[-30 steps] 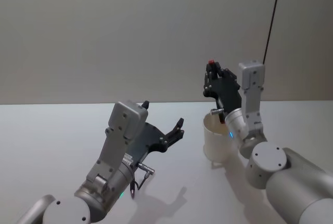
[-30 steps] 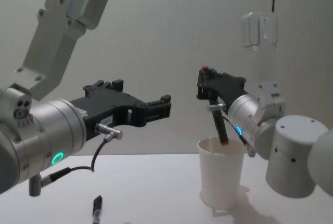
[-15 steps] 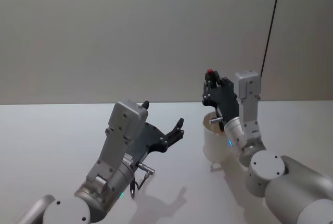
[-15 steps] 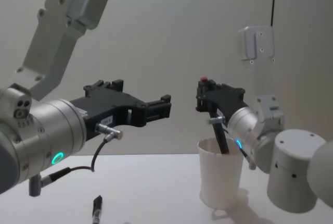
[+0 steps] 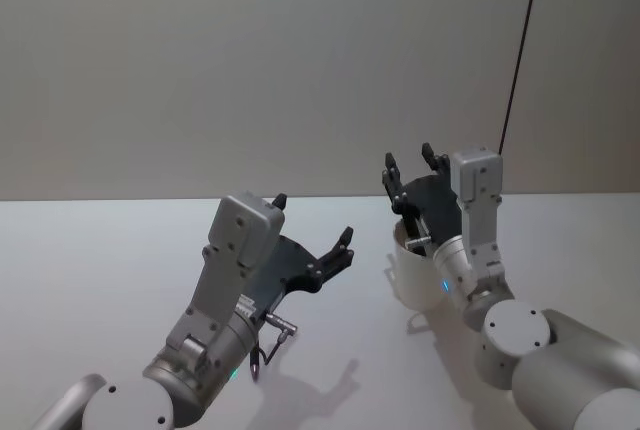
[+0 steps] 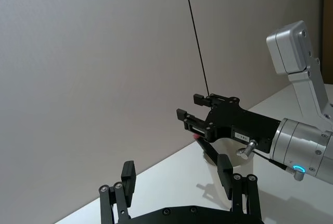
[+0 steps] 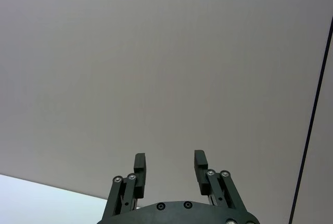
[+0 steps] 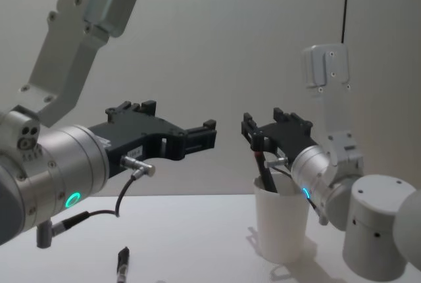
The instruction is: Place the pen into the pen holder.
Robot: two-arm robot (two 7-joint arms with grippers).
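The pen holder is a white paper cup that stands on the pale table. The pen is inside the cup. It leans against the rim, and its top end sticks out a little. The right gripper hangs just above the cup's mouth. Its two black fingers are spread wide and hold nothing. The top of the pen is right under those fingers, but I cannot tell if it touches them. The left gripper is up in the air to the left of the cup, well away from it. Its fingers are spread too, with nothing between them.
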